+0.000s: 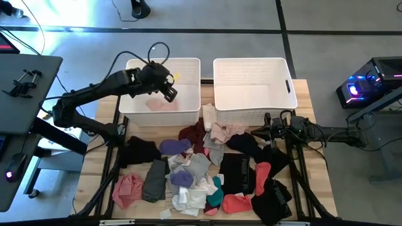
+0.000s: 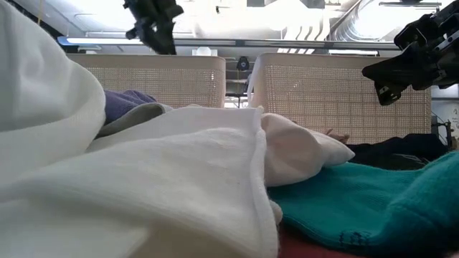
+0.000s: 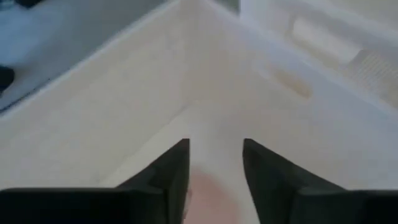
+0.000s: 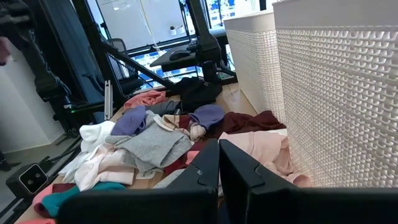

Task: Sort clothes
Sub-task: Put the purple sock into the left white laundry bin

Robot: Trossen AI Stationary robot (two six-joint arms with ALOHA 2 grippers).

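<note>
We see the left gripper [image 1: 170, 94] spread open and empty over the left basket [image 1: 188, 63] above a pink garment [image 1: 161, 105], the right gripper [image 4: 218, 163] pinched closed and empty beside the clothes pile [image 1: 201, 172], light, floppy fabric best pinched at a raised fold.

You've got a wooden tabletop [image 1: 314, 135] w/ two white baskets along the far edge: left basket [image 1: 188, 113], right basket [image 1: 254, 108]. Pile of clothes [image 1: 207, 169] covers the middle & near edge, touching both baskets' near walls.
</note>
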